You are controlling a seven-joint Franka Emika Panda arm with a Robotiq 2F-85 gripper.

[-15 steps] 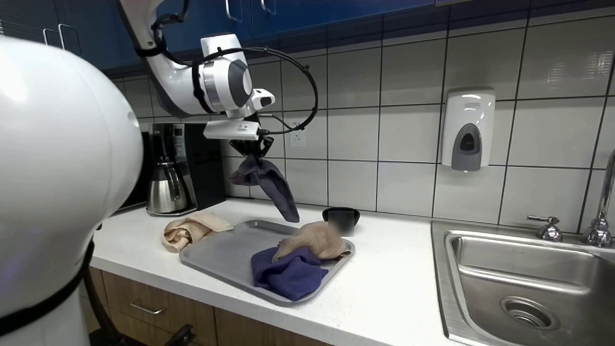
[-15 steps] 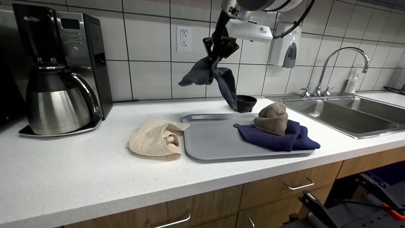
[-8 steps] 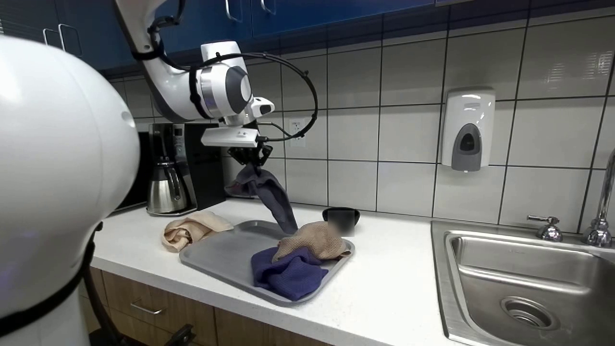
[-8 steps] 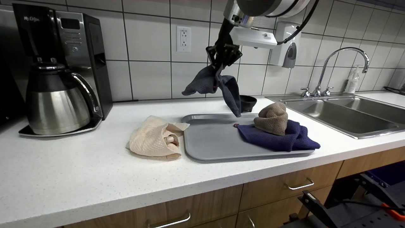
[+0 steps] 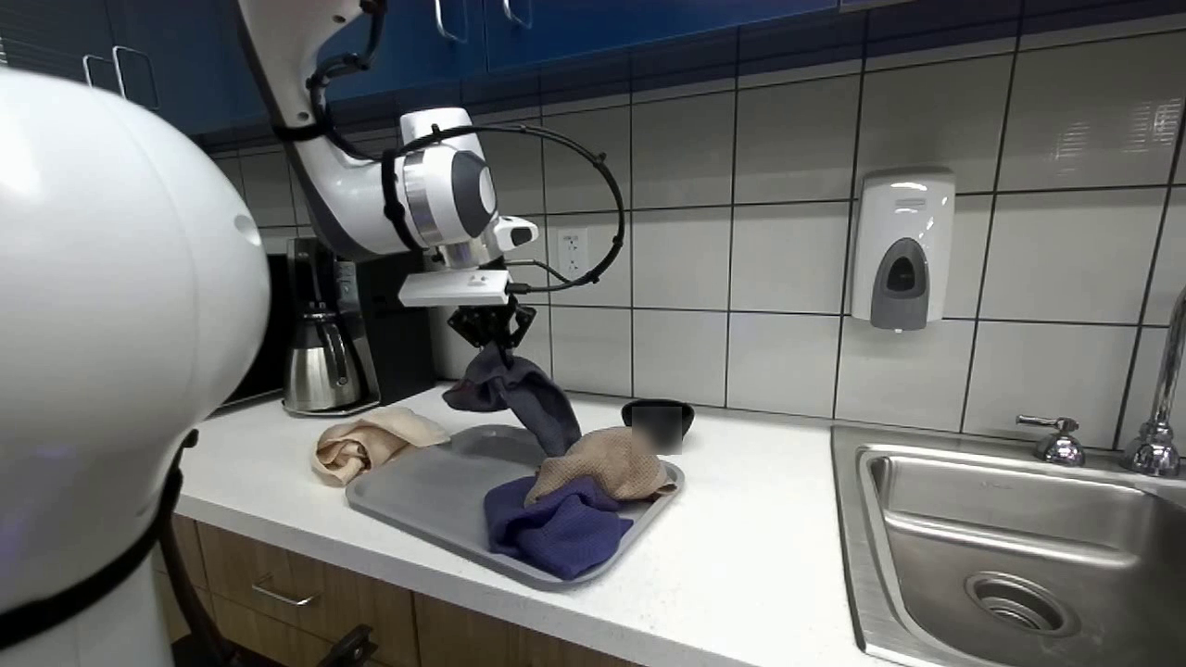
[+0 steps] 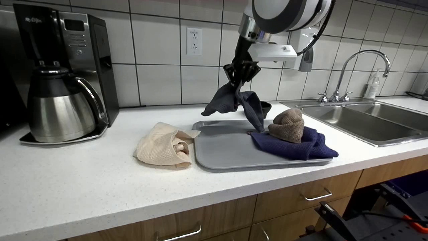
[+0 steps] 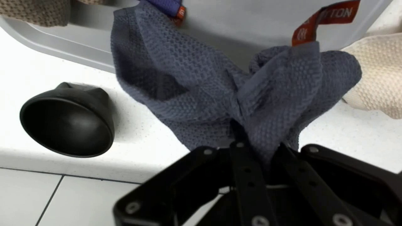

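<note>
Clamping the pincer (image 6: 238, 83) on a slate-blue cloth (image 7: 216, 84), pinching a gathered bunch of the weave between two black fingers (image 7: 249, 179). Holding the slate-blue cloth directly beneath the pincer, raised off the counter (image 5: 741, 556) and roughly above the wall-side edge of the grey tray (image 6: 224, 147). Letting everything below the pinch droop unevenly: trailing a long flap (image 6: 253, 108) down over the grey tray toward the brown cloth (image 6: 287, 127), leaving unclear any contact at the tip; jutting a shorter flap (image 6: 219, 102) out from the opposite side, toward the end of the tray with the cream cloth (image 6: 162, 147). Showing in the wrist view a red tag (image 7: 337, 14) with white lettering, poking from a fold beside the shorter flap. Seeing the brown cloth heaped partly on a navy cloth (image 6: 316, 144), at the end of the tray nearer the sink (image 5: 1001, 505). Finding the cream cloth crumpled on the counter at the opposite end, reaching a corner to the tray's rim. Spotting a black bowl (image 6: 266, 108) behind the tray, near the tiled wall (image 6: 157, 83), standing partly hidden by the long flap in an exterior view but showing whole in the wrist view. Noticing a coffee maker (image 6: 80, 67) well apart from the pincer, standing on the counter beyond the cream cloth and bearing a steel carafe (image 6: 62, 115) on its base.
</note>
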